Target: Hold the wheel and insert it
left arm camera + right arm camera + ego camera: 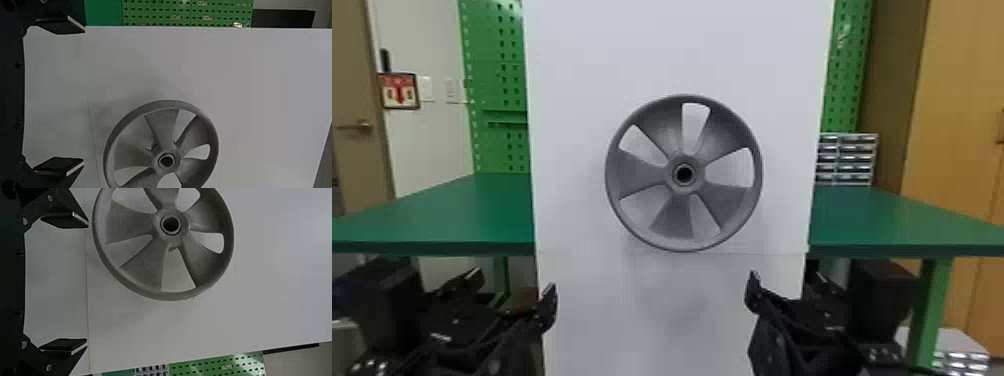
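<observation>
A grey five-spoked wheel (pixel 677 220) with a dark hub hole stands upright against a white panel (pixel 572 125). Low on the left, below the wheel's height, is my left gripper (pixel 512 286), its fingers wide apart and nothing between them. My right gripper (pixel 788 282) mirrors it low on the right, also open and holding nothing. In the left wrist view, the wheel (pixel 131 152) is beyond the open left gripper (pixel 78 96), not touched by it. The right wrist view has the wheel (pixel 145 266) past the fingertips of the spread right gripper (pixel 83 283).
Green tabletops (pixel 457 215) extend on both sides of the panel, above the grippers. Behind are green pegboards (pixel 502 85) and a small drawer cabinet (pixel 847 157). A green table leg (pixel 929 310) rises at the right, near the right arm.
</observation>
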Robot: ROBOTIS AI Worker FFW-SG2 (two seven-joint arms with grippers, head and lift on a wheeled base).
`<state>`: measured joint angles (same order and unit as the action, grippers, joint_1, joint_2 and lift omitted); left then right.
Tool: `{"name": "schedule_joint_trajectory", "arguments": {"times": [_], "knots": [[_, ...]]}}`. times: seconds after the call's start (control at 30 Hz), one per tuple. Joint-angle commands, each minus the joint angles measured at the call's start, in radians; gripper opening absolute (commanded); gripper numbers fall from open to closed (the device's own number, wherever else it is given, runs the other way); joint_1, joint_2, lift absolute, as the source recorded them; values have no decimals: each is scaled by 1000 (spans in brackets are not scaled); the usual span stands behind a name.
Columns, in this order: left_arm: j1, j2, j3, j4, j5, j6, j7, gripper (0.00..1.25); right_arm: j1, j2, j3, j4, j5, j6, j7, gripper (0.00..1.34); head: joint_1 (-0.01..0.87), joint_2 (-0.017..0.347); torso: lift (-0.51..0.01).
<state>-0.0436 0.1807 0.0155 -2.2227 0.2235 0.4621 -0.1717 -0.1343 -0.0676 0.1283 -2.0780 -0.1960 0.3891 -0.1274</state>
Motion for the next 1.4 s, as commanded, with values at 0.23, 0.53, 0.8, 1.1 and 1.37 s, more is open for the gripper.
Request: {"name": "schedule_joint_trajectory", "arguments": {"times": [0.23, 0.53, 0.8, 1.1, 1.37], "knots": [[2, -9, -8, 8, -19, -7, 0, 1147, 94, 0, -35, 1, 0, -67, 6, 1112, 210, 9, -442], [16, -26, -9, 31, -36, -59, -2, 1147, 114, 3, -30, 27, -2, -85, 8, 1105, 210, 9, -442], [22, -26, -11, 63, -36, -108, -2, 1147, 154, -5, -30, 56, 6, -144, 14, 1086, 210, 9, -442], [30, -29, -19, 83, -38, -126, -2, 1147, 206, -26, -33, 84, 13, -194, 19, 1080, 210, 9, -442], [31, -29, -14, 83, -33, -128, -3, 1147, 237, -29, -38, 125, 32, -266, 19, 1046, 210, 9, -442]]}}
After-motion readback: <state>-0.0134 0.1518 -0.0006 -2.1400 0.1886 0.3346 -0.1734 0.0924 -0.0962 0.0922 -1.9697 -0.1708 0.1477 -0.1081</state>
